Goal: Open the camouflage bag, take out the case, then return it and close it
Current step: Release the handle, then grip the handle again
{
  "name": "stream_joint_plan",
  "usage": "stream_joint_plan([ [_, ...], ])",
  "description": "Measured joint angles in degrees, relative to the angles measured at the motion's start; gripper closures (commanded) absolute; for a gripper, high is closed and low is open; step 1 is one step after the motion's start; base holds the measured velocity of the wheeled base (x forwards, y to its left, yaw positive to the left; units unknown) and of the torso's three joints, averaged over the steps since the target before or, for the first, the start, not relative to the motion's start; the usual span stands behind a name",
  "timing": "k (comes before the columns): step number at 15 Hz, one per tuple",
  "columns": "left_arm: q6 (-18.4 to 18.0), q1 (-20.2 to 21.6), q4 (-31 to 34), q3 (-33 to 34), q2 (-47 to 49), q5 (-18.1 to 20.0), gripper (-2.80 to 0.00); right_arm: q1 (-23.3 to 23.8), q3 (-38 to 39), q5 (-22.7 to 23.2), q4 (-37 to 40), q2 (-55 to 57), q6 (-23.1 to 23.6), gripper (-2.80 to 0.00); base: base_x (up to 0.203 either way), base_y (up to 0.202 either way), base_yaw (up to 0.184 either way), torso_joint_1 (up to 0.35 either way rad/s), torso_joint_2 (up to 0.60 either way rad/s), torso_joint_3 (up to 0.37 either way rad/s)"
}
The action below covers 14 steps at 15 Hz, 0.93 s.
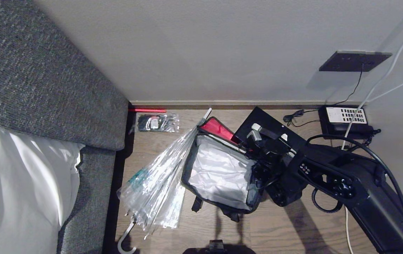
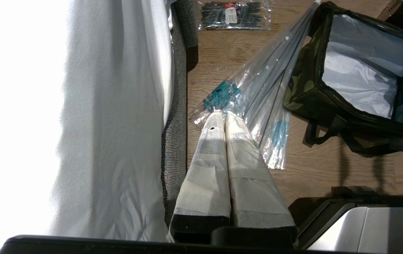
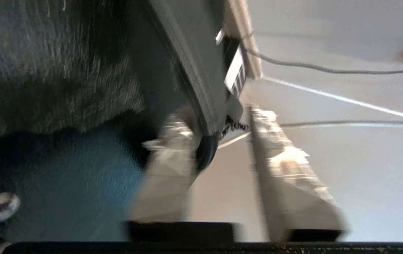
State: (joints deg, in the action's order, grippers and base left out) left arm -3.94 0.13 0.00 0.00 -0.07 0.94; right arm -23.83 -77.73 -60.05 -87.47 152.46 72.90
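Observation:
The camouflage bag stands open on the wooden floor, and its silvery lining shows with nothing lying inside. A red flat panel rises at its far rim. Just past that rim lies a flat black rectangle; I cannot tell whether it is the case or the bag's lid. My right gripper is over its near edge and open. In the right wrist view the panel's rounded dark edge sits between the spread fingers, against one of them. My left gripper is parked near the bed, shut and empty.
A clear plastic-wrapped umbrella leans against the bag's left side. A packet of black ties lies near the skirting. A telephone with cables sits at the right wall. A grey bed frame with white bedding fills the left.

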Motion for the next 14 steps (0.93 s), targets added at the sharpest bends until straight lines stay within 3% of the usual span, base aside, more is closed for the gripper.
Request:
stream_joint_plan([
  [3,0.0,0.0,0.0,0.0,0.0,0.0,0.0,-0.2,3.4,1.9,0.0,0.4,-1.0,-2.8,0.0,0.0,0.0,0.0,0.0,0.0],
  [8,0.0,0.0,0.0,0.0,0.0,0.0,0.0,-2.8,16.4,7.7,0.5,-4.4,-4.8,-2.8,0.0,0.0,0.0,0.0,0.0,0.0],
  [9,0.0,0.0,0.0,0.0,0.0,0.0,0.0,-3.7,18.7,7.9,0.6,-6.3,-5.4,0.0,0.0,0.0,0.0,0.0,0.0,0.0],
  [14,0.0,0.0,0.0,0.0,0.0,0.0,0.0,-6.8,29.4,8.3,0.3,-18.4,-6.2,0.0,0.0,0.0,0.0,0.0,0.0,0.0],
])
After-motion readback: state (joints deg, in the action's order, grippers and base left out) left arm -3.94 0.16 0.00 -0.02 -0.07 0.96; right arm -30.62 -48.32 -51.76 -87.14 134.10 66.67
